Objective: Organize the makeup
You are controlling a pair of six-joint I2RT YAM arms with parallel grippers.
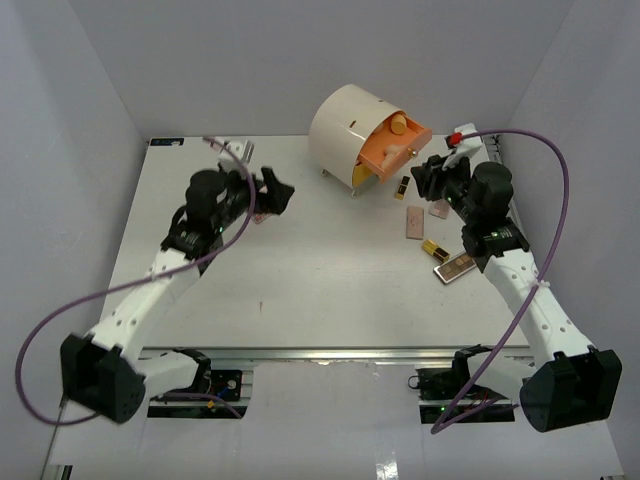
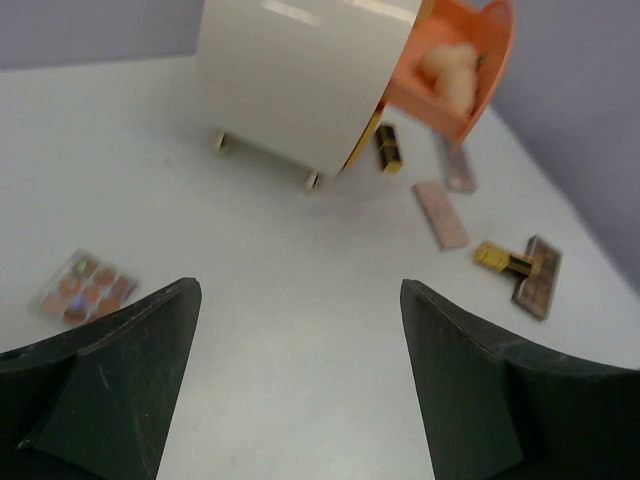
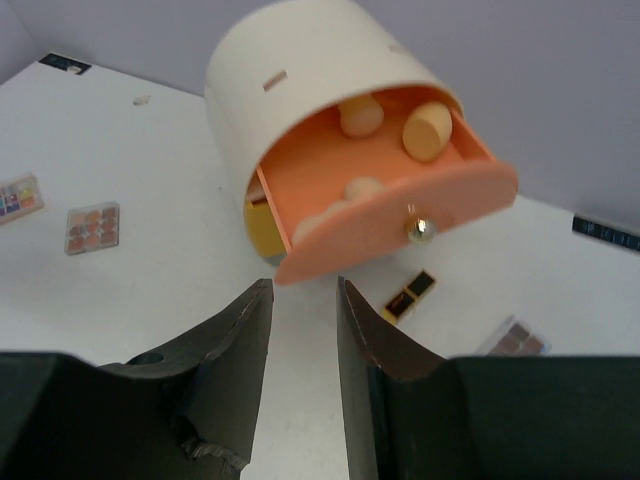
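Observation:
Several peach sponges [image 3: 427,130] lie in the open orange drawer [image 3: 390,215] of the cream round box [image 1: 340,125]. A black-and-gold lipstick [image 1: 402,187] lies just in front of the drawer. Two pink palettes [image 1: 412,224] lie beside it. A gold lipstick [image 1: 433,248] touches a brown palette [image 1: 455,267] nearer the right arm. Another palette [image 2: 87,290] lies at the left. My left gripper [image 1: 275,190] is wide open and empty above bare table, as its wrist view [image 2: 298,290] shows. My right gripper [image 3: 303,285] is narrowly open, empty, just in front of the drawer.
The box stands on small feet at the back centre, its drawer [image 1: 395,152] pulled out toward the right arm. A second palette [image 3: 18,195] lies at the far left in the right wrist view. Grey walls enclose the table on three sides.

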